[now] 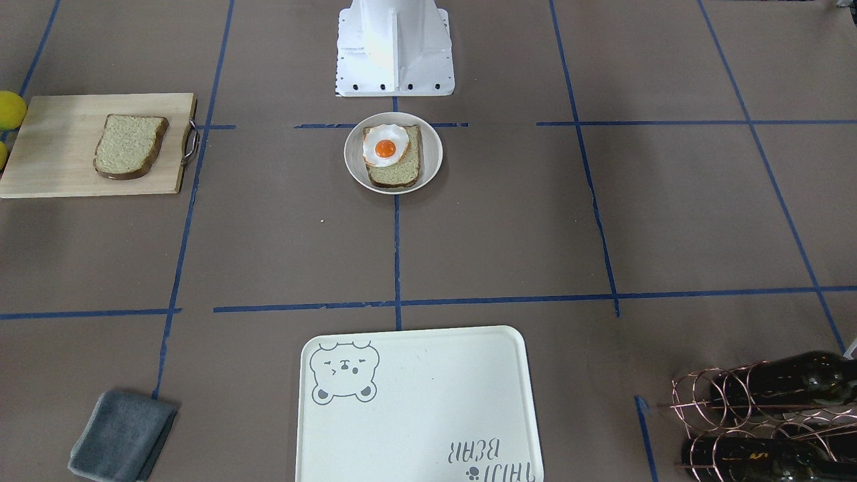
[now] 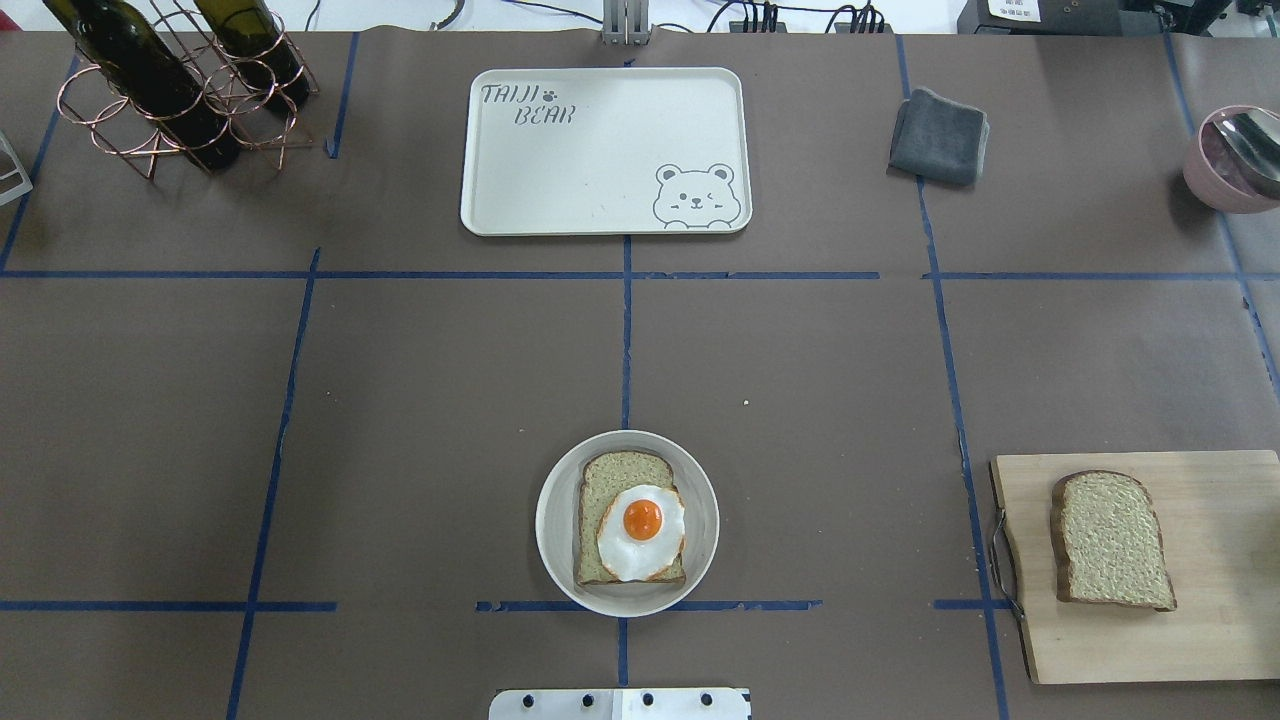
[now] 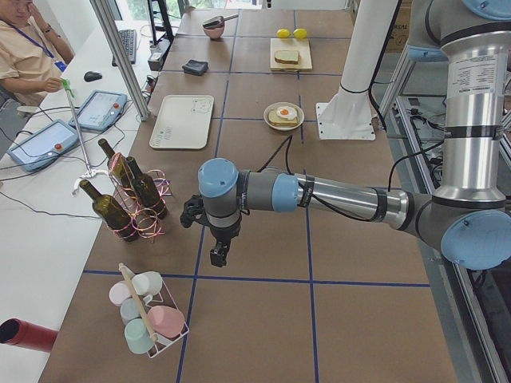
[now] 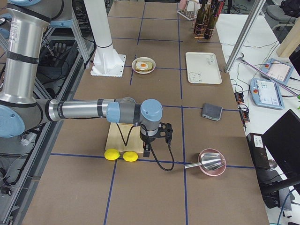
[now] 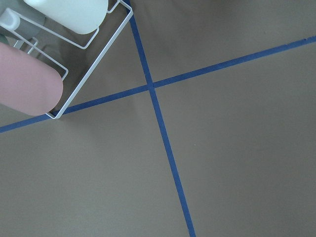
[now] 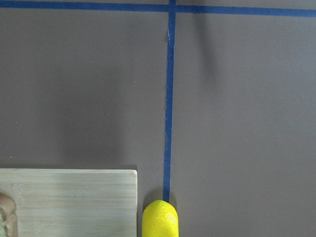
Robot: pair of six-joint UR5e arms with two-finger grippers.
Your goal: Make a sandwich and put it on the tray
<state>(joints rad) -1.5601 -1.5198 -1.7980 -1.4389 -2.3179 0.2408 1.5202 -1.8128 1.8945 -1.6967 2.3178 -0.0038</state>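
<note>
One bread slice (image 2: 610, 478) lies on a small round plate (image 2: 550, 520) near the robot base, with the fried egg (image 2: 641, 530) on top of it. The second bread slice (image 2: 1110, 540) lies on the wooden cutting board (image 2: 1200, 640) at the right. The cream bear tray (image 2: 600, 160) sits empty at the far middle. My left gripper (image 3: 217, 255) hangs over the table near the bottle rack, far from the food. My right gripper (image 4: 146, 151) hangs by the cutting board's outer edge. Both show only in the side views, so I cannot tell whether they are open or shut.
A copper rack with wine bottles (image 2: 170, 90) stands at the far left. A grey cloth (image 2: 938, 135) and a pink bowl with a scoop (image 2: 1230, 160) are at the far right. Two lemons (image 4: 121, 155) lie beside the board. A wire rack of cups (image 3: 148, 315) stands beyond the left gripper.
</note>
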